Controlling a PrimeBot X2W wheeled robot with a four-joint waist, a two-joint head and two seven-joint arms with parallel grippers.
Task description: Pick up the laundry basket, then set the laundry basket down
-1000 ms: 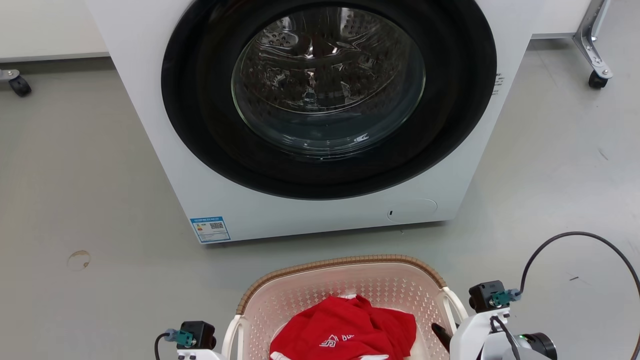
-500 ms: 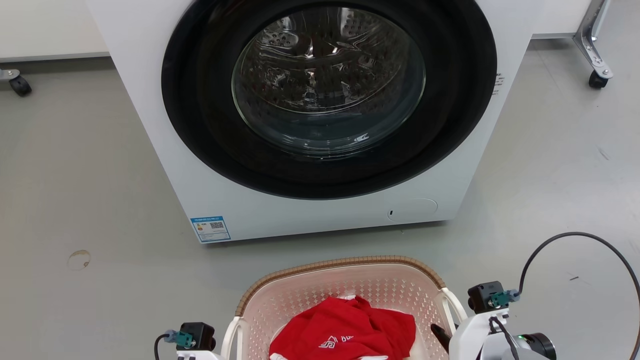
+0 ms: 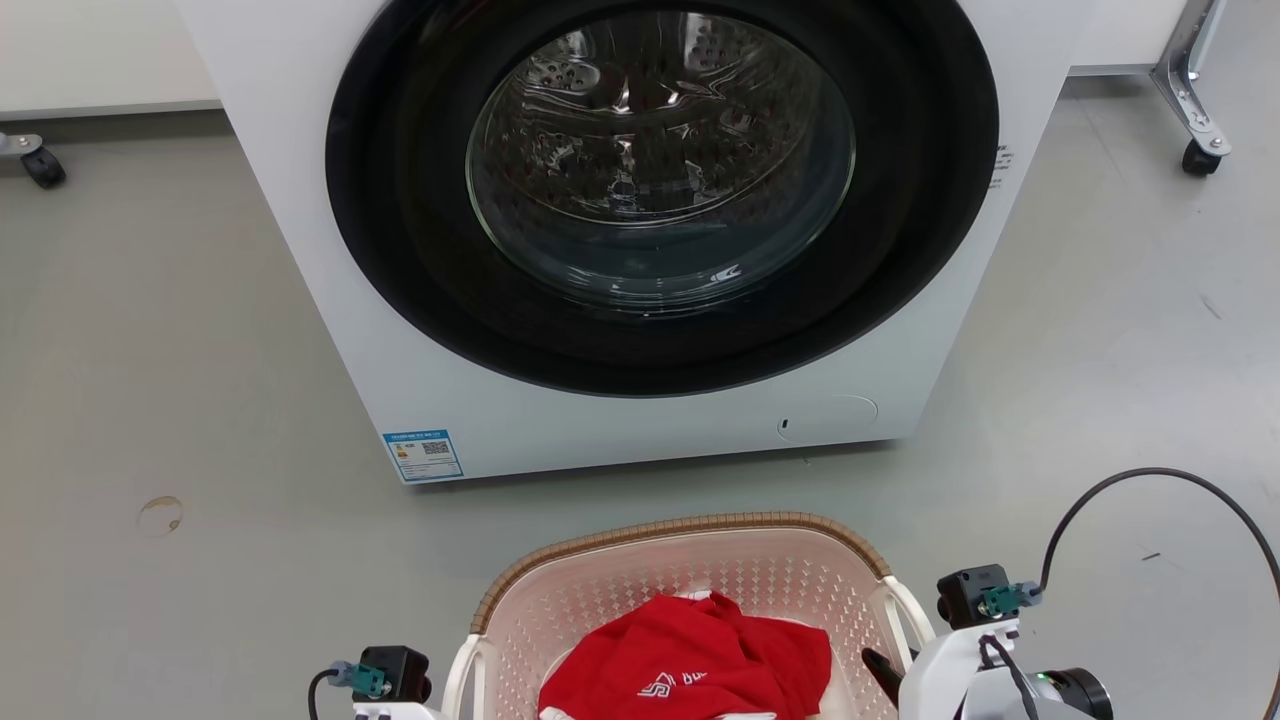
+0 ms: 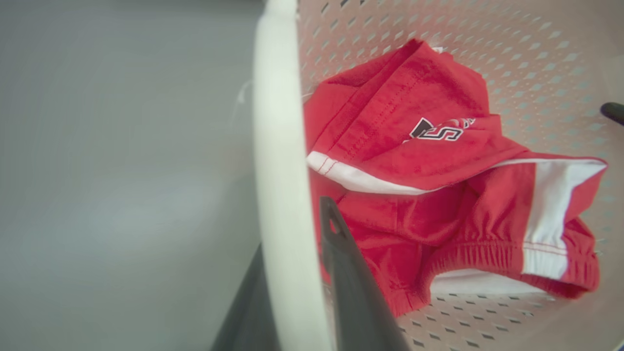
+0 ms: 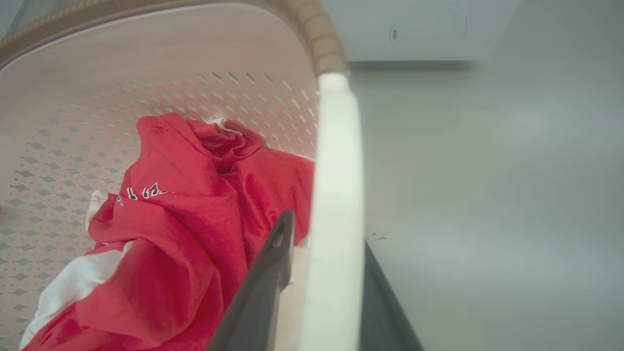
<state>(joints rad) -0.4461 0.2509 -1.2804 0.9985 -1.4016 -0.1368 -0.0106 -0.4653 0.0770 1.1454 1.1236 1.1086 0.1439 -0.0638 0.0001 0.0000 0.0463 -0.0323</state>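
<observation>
The left claw [image 4: 292,229] pinches the left handle [image 4: 278,146] of the laundry basket [image 3: 690,523] between its fingers, and the right claw [image 5: 326,229] pinches the right handle [image 5: 336,170] likewise. The basket, holding red clothes [image 3: 690,660], is in front of the washing machine [image 3: 330,300].

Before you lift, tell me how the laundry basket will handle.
Probably stiff: the laundry basket is moulded perforated plastic with a rim. Likely light, holding only some red clothing. With the left pincer and right pincer each straddling a white handle, it should rise level, though smooth handles may slip.
</observation>
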